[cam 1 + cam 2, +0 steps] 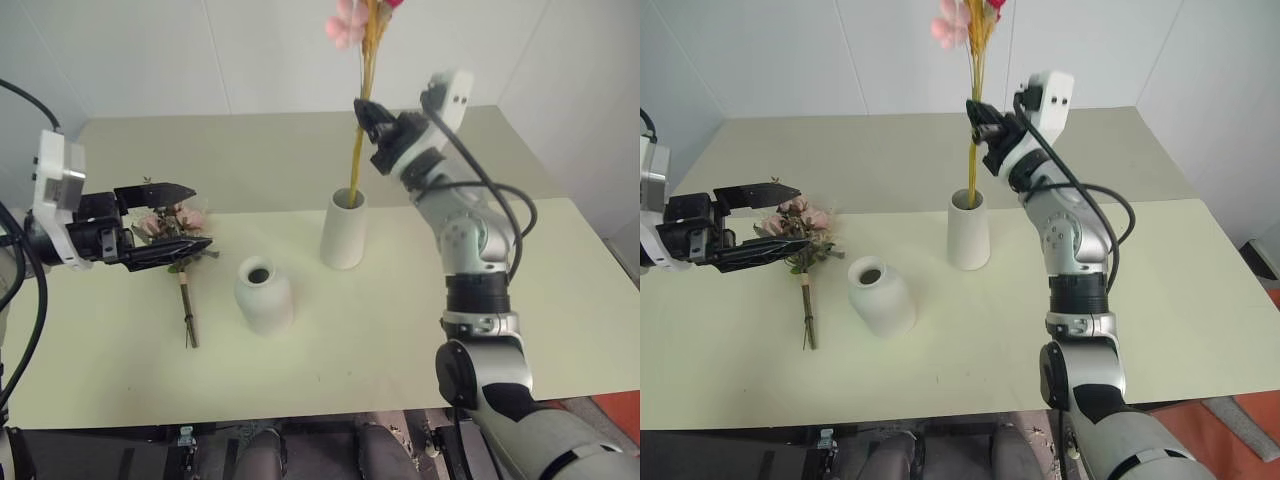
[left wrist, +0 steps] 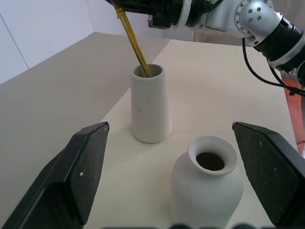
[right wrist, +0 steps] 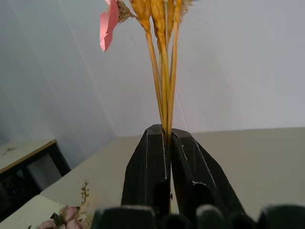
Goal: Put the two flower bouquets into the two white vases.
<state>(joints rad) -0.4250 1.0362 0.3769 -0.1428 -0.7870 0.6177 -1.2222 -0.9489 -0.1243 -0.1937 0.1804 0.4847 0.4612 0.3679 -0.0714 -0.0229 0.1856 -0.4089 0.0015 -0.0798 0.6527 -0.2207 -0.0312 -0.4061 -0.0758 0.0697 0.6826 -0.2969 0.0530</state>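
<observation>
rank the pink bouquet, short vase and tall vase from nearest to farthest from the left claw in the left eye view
1. Pink bouquet: lying on the table right at the open left claw, its stems trailing toward the robot.
2. Short vase: on the table to the claw's right, a little nearer the robot.
3. Tall vase: farther right, past the short vase, with the yellow stalks in it.

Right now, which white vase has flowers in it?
The taller tapered vase: the yellow wheat-like stalks reach into its mouth. The shorter round-shouldered vase is empty.
</observation>
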